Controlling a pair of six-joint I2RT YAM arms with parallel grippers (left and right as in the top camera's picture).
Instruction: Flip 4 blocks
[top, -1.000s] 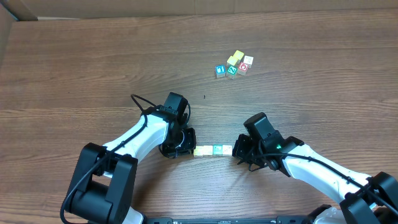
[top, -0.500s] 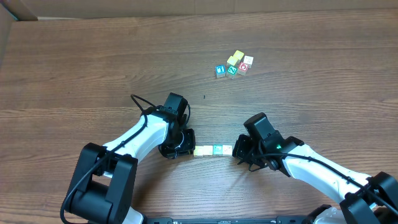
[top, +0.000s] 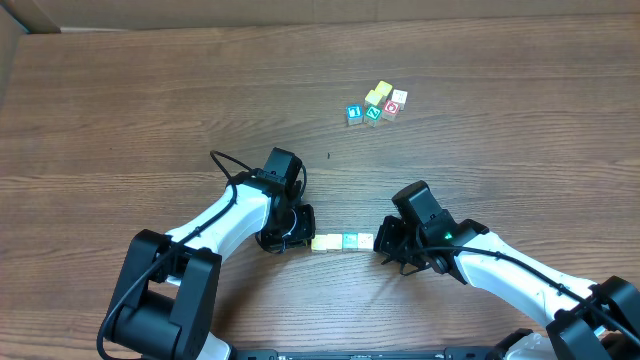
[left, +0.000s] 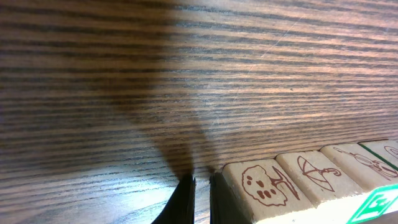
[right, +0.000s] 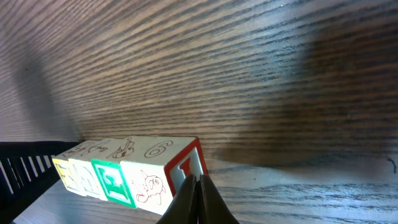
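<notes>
We've got the four blocks (top: 343, 242) lined up in a row between our fingertips. The left gripper (top: 304, 240) is pressed together right against one end and the right gripper (top: 381, 244) is pressed together against the other. The row's long axis runs from one gripper to the other, so both arms look equally near.

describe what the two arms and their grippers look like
The left arm and right arm have white links between boxy black joints. A thin black cable loops off the left arm. The left gripper and right gripper have slim dark fingers.
</notes>
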